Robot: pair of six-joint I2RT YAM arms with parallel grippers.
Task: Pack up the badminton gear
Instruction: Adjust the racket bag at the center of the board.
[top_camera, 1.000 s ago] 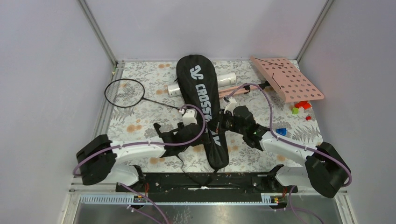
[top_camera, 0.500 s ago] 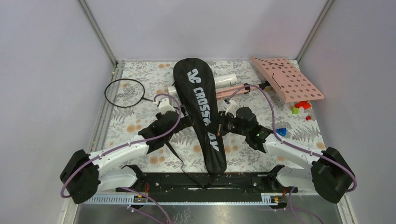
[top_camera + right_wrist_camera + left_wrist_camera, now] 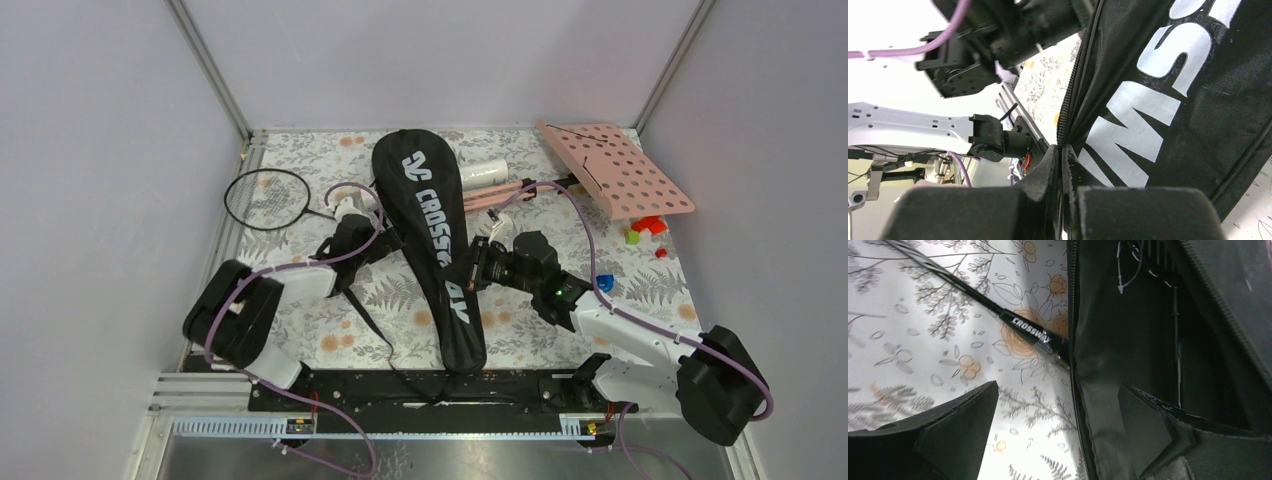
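Currently: bag [image 3: 432, 230], black, lying lengthwise between the arms, its zipper edge pinched by clamped right gripper [image 3: 1061, 167]. Left gripper [image 3: 1058, 417] spread wide, empty, above racket [image 3: 1031, 333] handle at bag mouth. Risk: edge slips, mouth collapses, racket snags.

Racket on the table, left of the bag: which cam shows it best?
Top external: the racket's head and a short stretch of shaft show there. Left wrist catches only a labelled stretch of its shaft, beside the bag. Right wrist shows none of it.
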